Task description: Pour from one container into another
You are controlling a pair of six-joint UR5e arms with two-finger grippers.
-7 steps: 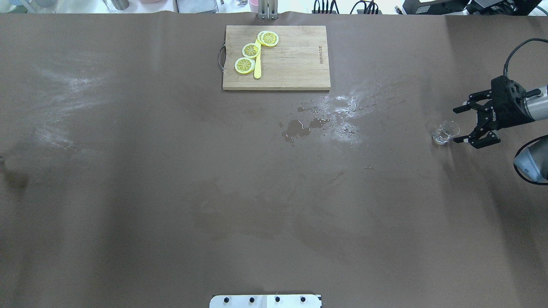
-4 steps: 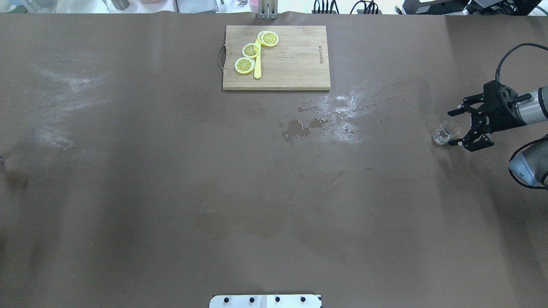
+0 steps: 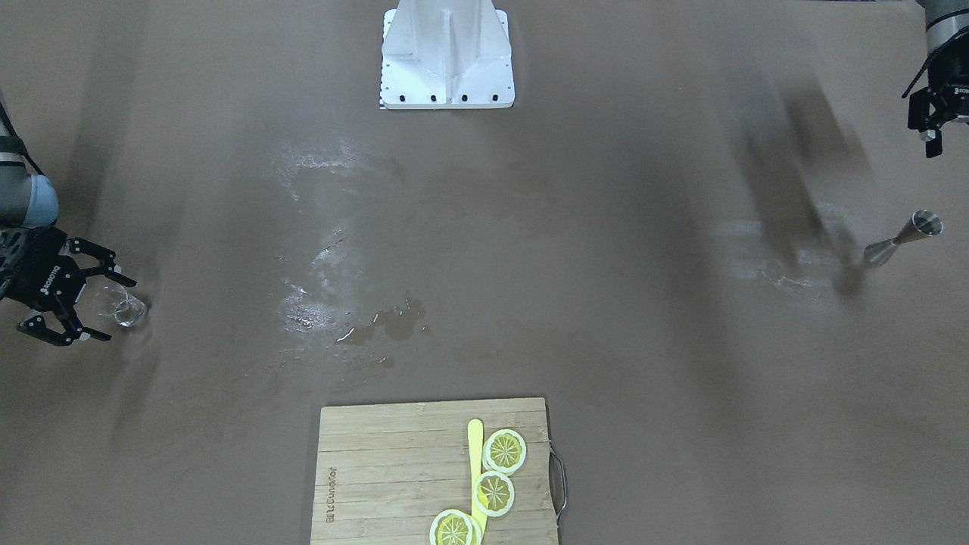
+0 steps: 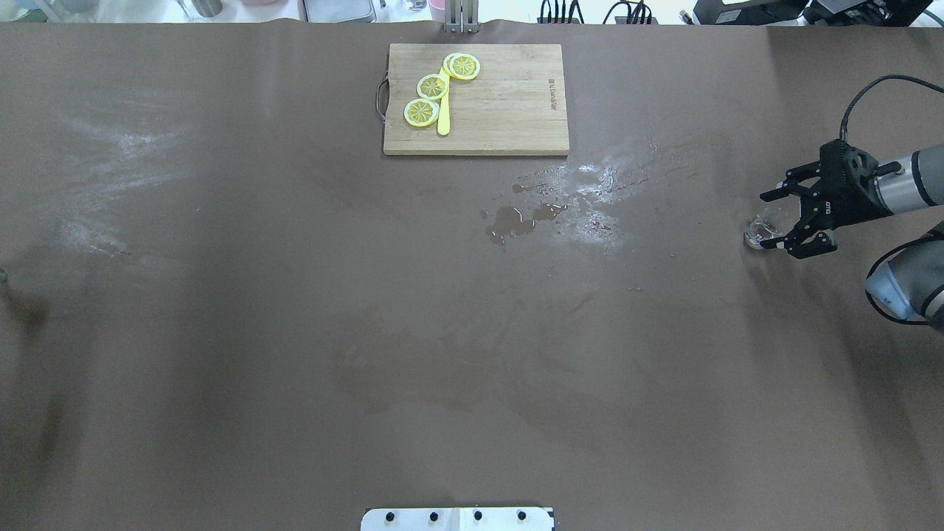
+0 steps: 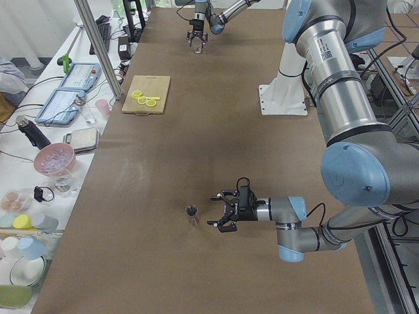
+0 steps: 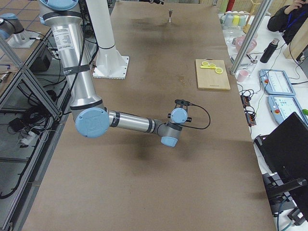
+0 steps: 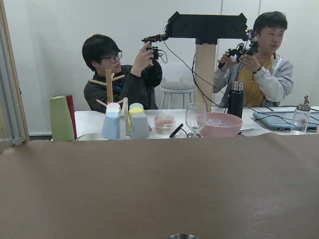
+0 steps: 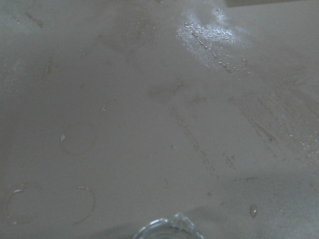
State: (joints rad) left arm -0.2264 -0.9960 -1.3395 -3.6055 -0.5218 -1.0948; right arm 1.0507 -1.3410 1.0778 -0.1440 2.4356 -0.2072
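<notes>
The clear glass cup [image 4: 758,233] stands upright on the brown table at the far right, and its rim shows at the bottom of the right wrist view [image 8: 167,230]. My right gripper [image 4: 771,221] is open, low over the table, its fingertips either side of the cup [image 3: 130,310] without touching it. The steel jigger [image 3: 905,238] stands upright at the table's other end, also seen small [image 5: 191,213]. My left gripper [image 5: 215,212] is open, higher than the jigger and a short gap from it.
A wooden cutting board [image 4: 509,99] with lemon slices [image 4: 432,87] and a yellow knife lies at the far middle edge. A wet spill [image 4: 525,220] and white streaks mark the table between board and cup. The robot's base plate [image 3: 447,57] is at the near edge.
My right gripper has slid left towards the glass cup, staying open; its fingertips now reach alongside the cup. The cup has not moved.
</notes>
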